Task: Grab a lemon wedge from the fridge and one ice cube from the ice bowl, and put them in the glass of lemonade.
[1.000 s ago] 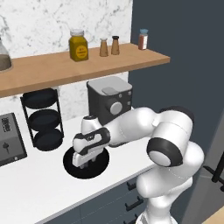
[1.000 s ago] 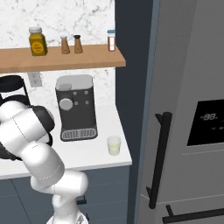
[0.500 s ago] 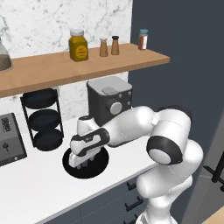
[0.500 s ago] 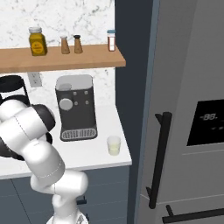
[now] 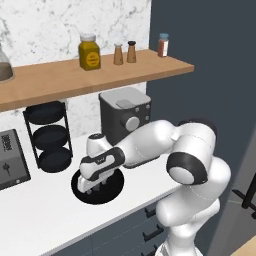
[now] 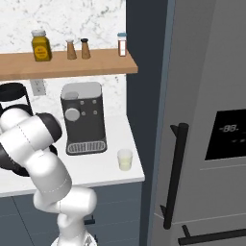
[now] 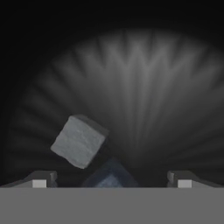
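Observation:
The wide black ice bowl (image 5: 114, 188) sits on the white counter in front of the coffee machine. My gripper (image 5: 96, 188) points down into it, open. In the hand view the fingertips (image 7: 40, 181) stand far apart just above the ribbed bowl floor (image 7: 144, 87). A pale grey ice cube (image 7: 79, 141) lies tilted between them, left of centre and touching neither. A darker bluish cube (image 7: 111, 177) lies just below it. The glass of lemonade (image 6: 125, 159) stands near the counter's right end, beside the grey fridge (image 6: 206, 96), whose door is shut. The lemon wedge is out of view.
A dark coffee machine (image 5: 125, 117) stands behind the bowl, and a three-tier black rack (image 5: 47, 136) to its left. A toaster (image 5: 9, 161) sits at the far left. A wooden shelf (image 5: 100, 75) with jars and shakers hangs above. The fridge's long black handle (image 6: 175, 175) is near the counter edge.
The hand has sunk a little lower and to the left into the bowl. The glass and fridge have not moved.

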Motion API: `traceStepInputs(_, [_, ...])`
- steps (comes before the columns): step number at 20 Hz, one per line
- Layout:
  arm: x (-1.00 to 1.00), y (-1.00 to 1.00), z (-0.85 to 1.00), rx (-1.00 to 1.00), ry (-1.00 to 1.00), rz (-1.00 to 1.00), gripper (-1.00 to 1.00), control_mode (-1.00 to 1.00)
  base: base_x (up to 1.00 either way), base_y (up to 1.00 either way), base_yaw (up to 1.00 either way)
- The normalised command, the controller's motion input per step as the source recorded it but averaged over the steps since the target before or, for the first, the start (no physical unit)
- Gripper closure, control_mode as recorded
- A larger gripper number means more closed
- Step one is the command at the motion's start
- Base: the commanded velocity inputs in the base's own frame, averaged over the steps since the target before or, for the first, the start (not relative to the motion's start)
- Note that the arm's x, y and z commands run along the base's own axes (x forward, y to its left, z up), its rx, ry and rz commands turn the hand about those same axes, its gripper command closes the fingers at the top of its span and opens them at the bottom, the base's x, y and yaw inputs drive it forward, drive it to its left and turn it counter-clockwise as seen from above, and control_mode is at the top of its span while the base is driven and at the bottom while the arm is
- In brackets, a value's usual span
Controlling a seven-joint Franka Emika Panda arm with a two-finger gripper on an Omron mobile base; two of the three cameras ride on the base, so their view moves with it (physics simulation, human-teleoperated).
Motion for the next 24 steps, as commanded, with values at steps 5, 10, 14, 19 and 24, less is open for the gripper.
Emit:
traceStepInputs(5, [0.0,0.0,-0.14,0.0,0.0,0.0,-1.0,-1.0,0.0,0.0,0.0])
traceStepInputs(10, [0.0,0.0,-0.02,0.0,0.0,0.0,1.0,-1.0,0.0,0.0,0.0])
traceStepInputs(14, [-0.01,0.01,-0.02,0.0,0.03,0.0,1.0,-1.0,0.0,0.0,0.0])
traceStepInputs(19, [-0.15,0.0,0.0,-0.02,0.01,0.0,1.0,-1.0,0.0,0.0,0.0])
traceStepInputs(24, [-0.35,0.0,0.44,-0.03,-0.04,-0.03,1.0,-1.0,0.0,0.0,0.0])
